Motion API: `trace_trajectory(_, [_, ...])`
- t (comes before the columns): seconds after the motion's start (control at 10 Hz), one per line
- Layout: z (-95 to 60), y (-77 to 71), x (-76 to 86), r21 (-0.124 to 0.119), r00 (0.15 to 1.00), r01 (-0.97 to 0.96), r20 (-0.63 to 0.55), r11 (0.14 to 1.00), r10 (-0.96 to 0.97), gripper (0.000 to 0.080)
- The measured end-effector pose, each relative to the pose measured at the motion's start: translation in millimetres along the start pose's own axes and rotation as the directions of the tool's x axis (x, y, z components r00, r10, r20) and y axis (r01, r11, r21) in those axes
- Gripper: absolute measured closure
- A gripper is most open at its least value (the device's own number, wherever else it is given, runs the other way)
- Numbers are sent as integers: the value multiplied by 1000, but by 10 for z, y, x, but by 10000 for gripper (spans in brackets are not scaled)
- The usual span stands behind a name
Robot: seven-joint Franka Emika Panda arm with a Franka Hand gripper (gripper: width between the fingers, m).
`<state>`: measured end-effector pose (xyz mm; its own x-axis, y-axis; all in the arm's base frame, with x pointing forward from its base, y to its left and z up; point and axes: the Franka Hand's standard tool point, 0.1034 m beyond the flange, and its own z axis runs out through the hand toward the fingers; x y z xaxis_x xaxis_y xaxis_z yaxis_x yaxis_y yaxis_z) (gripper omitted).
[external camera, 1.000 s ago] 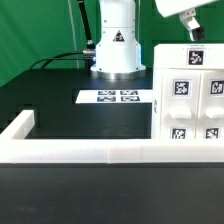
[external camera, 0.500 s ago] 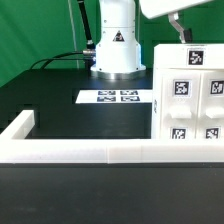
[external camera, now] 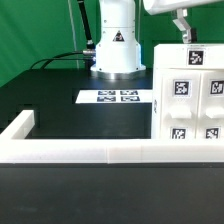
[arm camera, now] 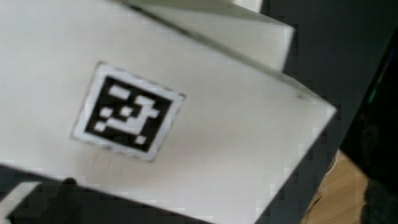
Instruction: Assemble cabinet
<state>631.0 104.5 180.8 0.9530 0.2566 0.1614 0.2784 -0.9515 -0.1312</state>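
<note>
Fingers (external camera: 184,27) just above cabinet (external camera: 190,95)

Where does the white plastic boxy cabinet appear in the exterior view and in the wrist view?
Exterior view: the white plastic boxy cabinet stands at the picture's right edge, behind the white border rail, below the tool.
Wrist view: one white face of the cabinet fills most of the picture.
Shared landmark: a black-and-white square tag on the cabinet, although I cannot tell whether it is the same tag.

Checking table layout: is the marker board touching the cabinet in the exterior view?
Yes, in the picture the marker board runs right up to the cabinet, with no dark table showing between them.
</note>
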Motion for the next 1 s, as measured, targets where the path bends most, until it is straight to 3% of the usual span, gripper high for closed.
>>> trace_trajectory(0.5, [4,77,-17,-6,949,314,8,949,-314,2])
trace_trajectory(1.0, [132,121,-128,-10,654,755,80,656,-752,2])
